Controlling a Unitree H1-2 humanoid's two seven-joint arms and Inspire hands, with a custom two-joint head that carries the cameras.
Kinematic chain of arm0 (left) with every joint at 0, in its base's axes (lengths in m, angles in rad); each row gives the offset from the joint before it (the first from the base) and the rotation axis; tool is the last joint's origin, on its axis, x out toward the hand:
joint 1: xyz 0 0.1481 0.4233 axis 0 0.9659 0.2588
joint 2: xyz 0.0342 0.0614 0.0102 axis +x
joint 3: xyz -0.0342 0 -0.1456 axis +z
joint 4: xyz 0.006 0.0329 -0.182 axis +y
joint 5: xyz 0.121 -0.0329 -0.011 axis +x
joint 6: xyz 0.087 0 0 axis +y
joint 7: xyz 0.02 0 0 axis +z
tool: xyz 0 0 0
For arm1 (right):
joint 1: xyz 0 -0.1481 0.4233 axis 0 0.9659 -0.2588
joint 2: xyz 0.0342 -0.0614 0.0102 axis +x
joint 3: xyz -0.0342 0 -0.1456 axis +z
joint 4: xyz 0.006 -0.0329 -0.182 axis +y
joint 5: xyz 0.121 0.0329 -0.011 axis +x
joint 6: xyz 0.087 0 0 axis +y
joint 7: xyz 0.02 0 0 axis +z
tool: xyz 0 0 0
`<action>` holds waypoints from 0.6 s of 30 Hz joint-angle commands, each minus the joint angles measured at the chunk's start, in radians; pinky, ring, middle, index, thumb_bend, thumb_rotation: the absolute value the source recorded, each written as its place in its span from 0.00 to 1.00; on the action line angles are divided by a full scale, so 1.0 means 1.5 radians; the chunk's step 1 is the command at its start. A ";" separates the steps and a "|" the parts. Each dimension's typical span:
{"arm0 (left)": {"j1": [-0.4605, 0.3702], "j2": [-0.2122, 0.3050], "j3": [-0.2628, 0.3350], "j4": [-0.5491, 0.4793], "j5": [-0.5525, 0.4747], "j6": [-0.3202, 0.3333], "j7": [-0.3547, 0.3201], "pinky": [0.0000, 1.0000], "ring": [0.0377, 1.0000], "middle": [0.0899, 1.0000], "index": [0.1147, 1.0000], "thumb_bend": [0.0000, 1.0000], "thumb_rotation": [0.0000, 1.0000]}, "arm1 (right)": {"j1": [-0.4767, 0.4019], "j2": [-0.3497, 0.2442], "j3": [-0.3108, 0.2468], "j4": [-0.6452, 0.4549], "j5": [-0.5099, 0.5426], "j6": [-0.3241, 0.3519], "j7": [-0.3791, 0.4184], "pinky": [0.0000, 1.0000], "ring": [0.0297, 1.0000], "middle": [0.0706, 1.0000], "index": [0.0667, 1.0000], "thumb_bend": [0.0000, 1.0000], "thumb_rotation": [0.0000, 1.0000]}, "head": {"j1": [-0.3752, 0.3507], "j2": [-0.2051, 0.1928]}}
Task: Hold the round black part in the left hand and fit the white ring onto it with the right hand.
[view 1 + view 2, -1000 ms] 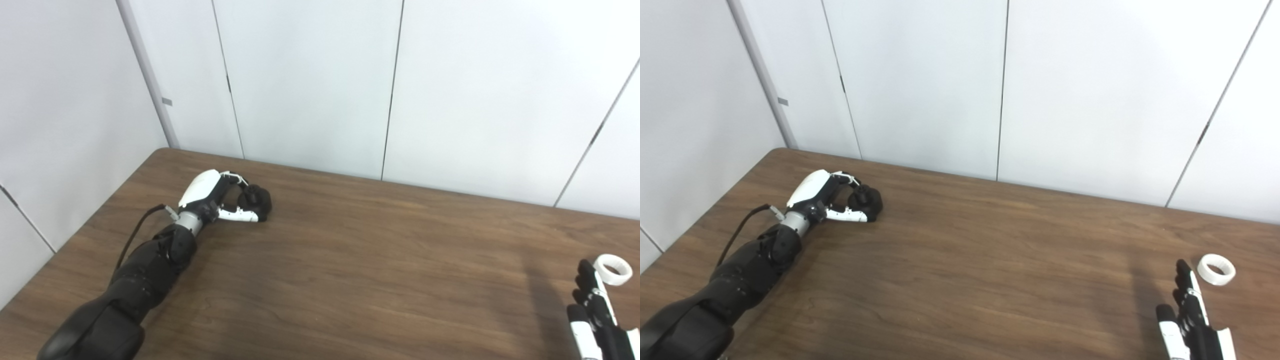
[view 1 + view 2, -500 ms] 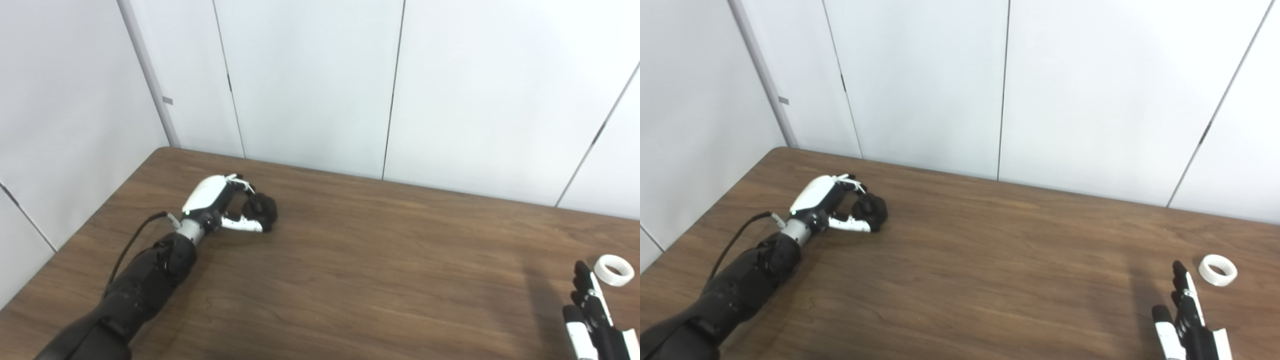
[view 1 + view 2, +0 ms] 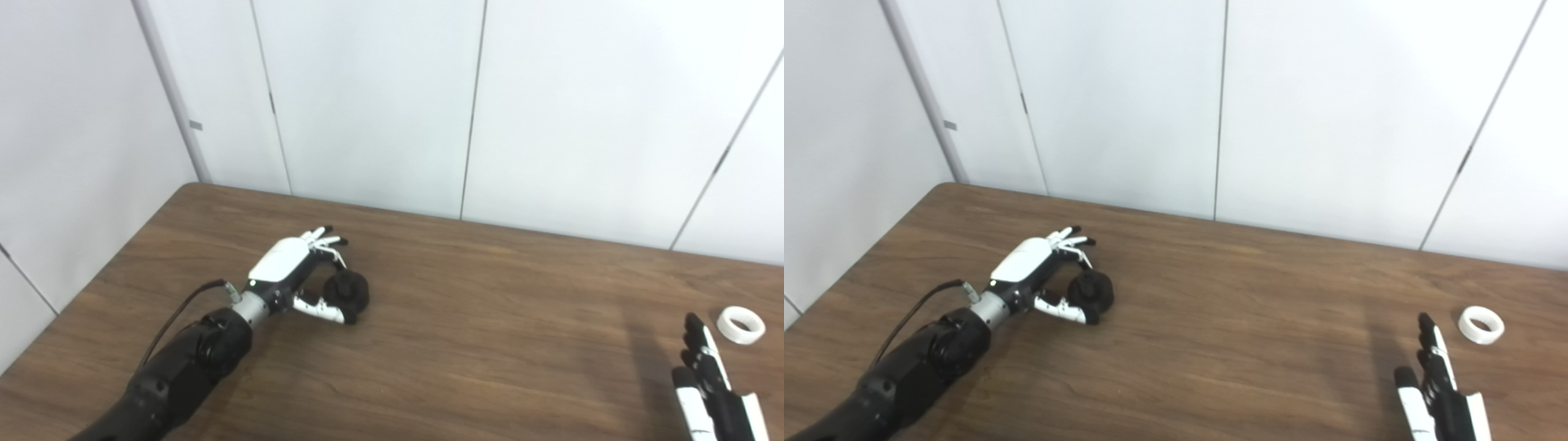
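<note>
The round black part is at the table's left, pinched between the thumb and one finger of my left hand; the other fingers are spread out above it. I cannot tell whether the part touches the table. The white ring lies flat on the table at the far right. My right hand is open with straight fingers, just in front and to the left of the ring, apart from it; its lower part is cut off by the picture's edge. The ring also shows in the right eye view.
The brown wooden table runs across the view, with its left edge near my left arm. White wall panels stand close behind the table's far edge.
My left hand has carried the black part to the right and nearer to me, and its outer fingers have spread. The right hand has moved slightly to the left. The camera has shifted a little.
</note>
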 commanded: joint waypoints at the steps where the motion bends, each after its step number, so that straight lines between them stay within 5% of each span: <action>1: 0.027 -0.006 -0.032 -0.034 0.035 -0.010 -0.060 1.00 1.00 0.89 0.41 0.53 0.06 | -0.009 0.005 0.002 -0.030 0.001 -0.010 -0.005 1.00 1.00 0.99 0.96 0.51 0.88 | -0.009 0.000; 18: 0.075 -0.029 -0.066 -0.183 0.033 -0.022 -0.158 1.00 1.00 0.88 0.41 0.52 0.06 | -0.009 0.023 0.010 -0.080 -0.008 -0.007 -0.008 0.97 1.00 0.99 0.97 0.50 0.86 | -0.047 0.015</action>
